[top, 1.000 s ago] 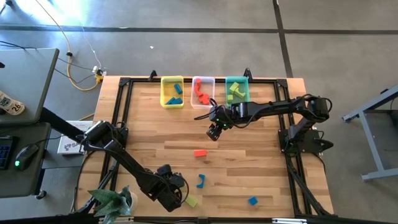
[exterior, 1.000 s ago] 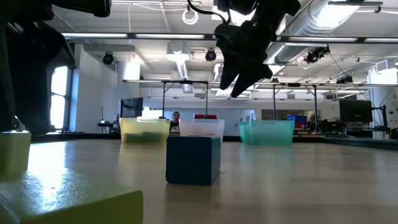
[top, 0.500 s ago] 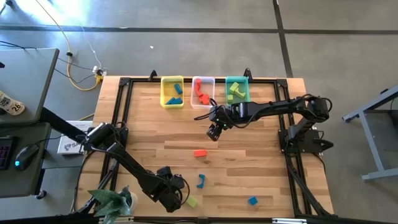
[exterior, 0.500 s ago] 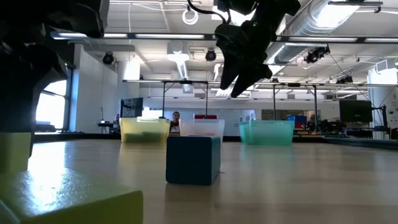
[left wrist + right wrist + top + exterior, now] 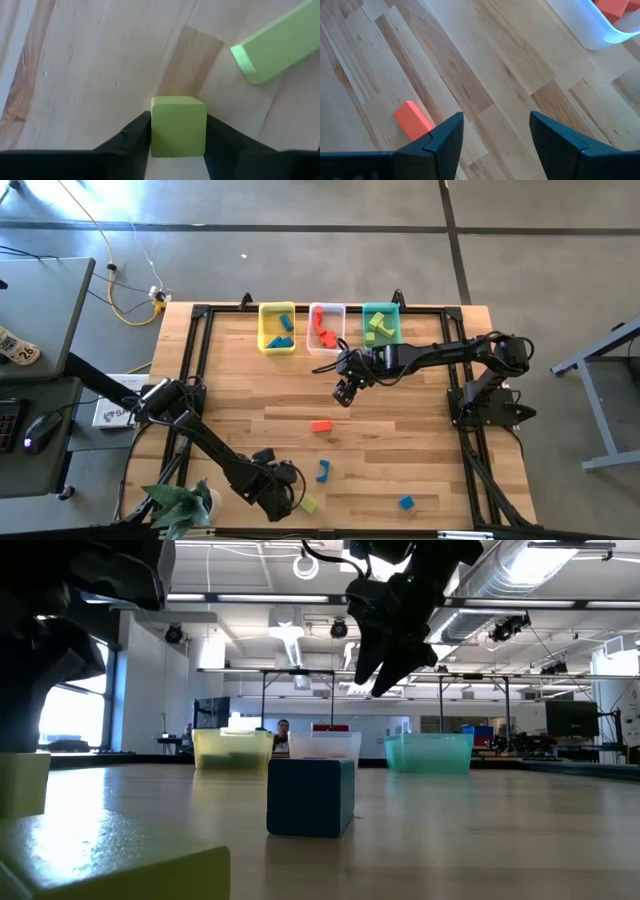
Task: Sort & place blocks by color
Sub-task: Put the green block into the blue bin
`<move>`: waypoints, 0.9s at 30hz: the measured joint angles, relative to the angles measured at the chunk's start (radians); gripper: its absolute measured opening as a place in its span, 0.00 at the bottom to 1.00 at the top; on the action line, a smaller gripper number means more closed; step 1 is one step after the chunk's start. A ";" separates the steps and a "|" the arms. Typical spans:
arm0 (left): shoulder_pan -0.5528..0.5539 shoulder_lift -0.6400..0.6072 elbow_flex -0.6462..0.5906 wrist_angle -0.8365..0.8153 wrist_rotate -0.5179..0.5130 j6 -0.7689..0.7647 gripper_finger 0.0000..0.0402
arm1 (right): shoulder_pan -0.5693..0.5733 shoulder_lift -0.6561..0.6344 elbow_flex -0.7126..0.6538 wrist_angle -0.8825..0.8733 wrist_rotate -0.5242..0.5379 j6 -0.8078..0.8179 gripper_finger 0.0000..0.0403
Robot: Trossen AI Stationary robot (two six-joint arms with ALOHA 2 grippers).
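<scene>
Left end effector [image 5: 178, 131] at bench [image 5: 400, 450] front edge, fingers against green cube [image 5: 178, 126] sides, grasping it; right end effector [image 5: 496, 131] released, above mid-bench near orange block [image 5: 413, 119]

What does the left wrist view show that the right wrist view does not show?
Only the left wrist view shows a green cube between the left gripper fingers, touching both, and a green bar lying apart from it. Only the right wrist view shows an orange block ahead of the open, empty right gripper and a corner of the clear bin. Both show the wooden table.
</scene>
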 joint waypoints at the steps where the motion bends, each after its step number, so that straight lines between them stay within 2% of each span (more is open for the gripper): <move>1: 0.000 0.000 0.000 0.001 0.004 0.003 0.30 | 0.000 0.000 0.000 0.000 0.000 0.000 0.54; 3: 0.000 -0.002 0.000 0.003 0.012 0.003 0.26 | 0.000 0.000 0.000 0.000 0.000 0.000 0.54; 17: 0.006 -0.009 0.000 0.028 0.050 -0.038 0.26 | -0.014 0.000 0.008 -0.011 -0.012 -0.077 0.54; 27: 0.086 -0.038 0.000 0.051 0.041 -0.012 0.26 | -0.059 0.000 0.139 -0.098 -0.016 -0.252 0.54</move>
